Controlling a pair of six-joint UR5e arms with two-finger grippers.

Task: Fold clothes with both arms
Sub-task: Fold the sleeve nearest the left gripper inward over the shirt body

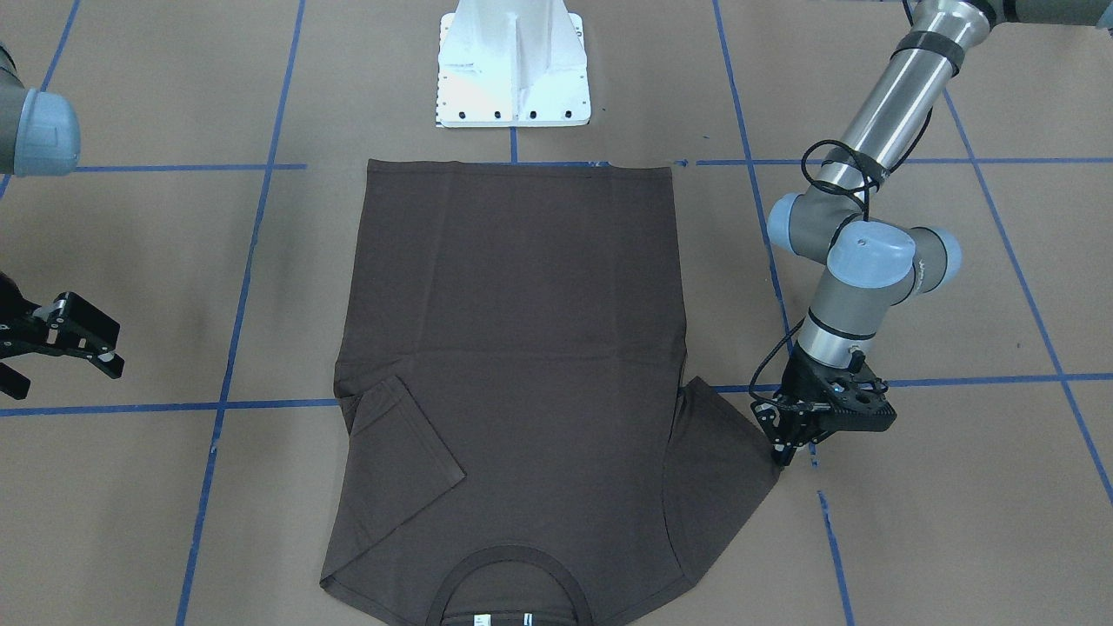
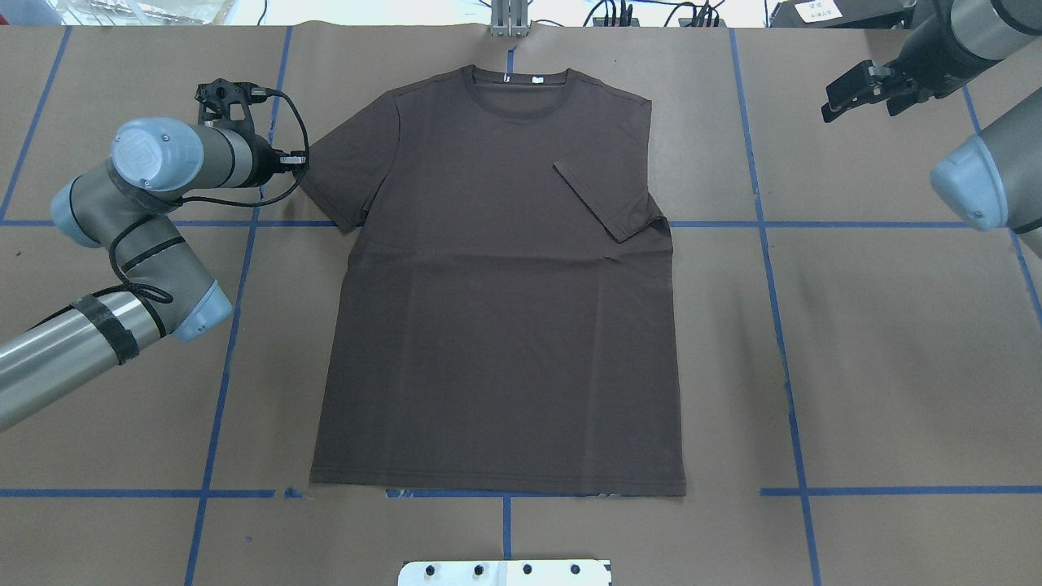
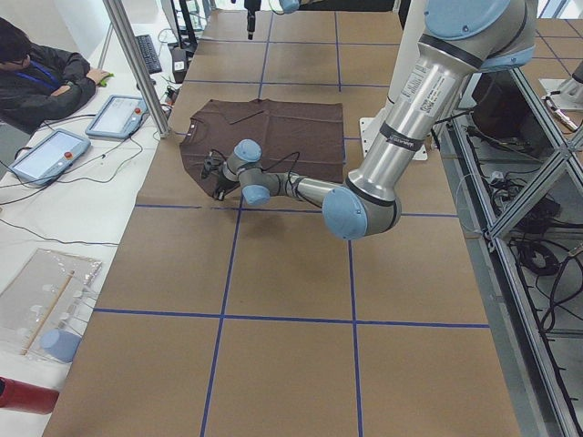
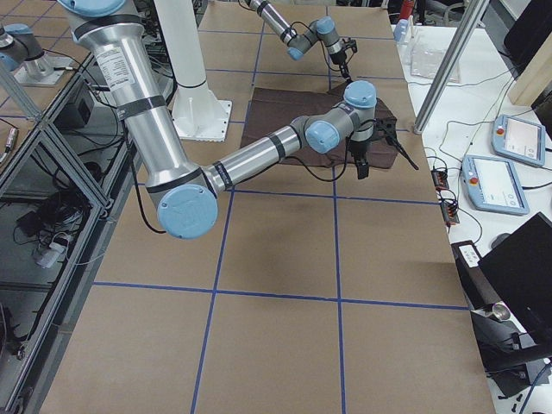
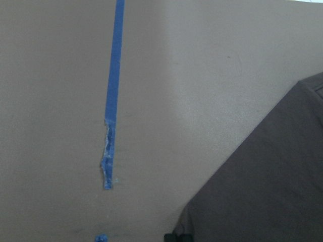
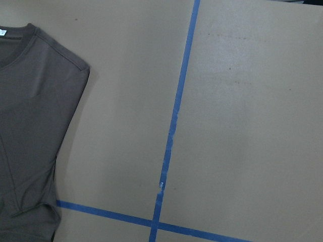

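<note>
Touching left gripper (image 1: 785,450) at its tips: hem corner of left sleeve (image 1: 722,469), spread outward. Further inboard of it: T-shirt (image 2: 496,325), flat on table (image 2: 879,366). Well inboard of right gripper (image 2: 838,98), apart: right sleeve (image 2: 606,203), folded over onto chest.

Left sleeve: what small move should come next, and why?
Probably fold the edge of the left sleeve inward with the left tool: it sits at that edge, the sleeve lies spread flat, while the right sleeve is already folded onto the T-shirt.

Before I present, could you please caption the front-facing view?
Left gripper at T-shirt's flat sleeve; other sleeve folded in.
</note>
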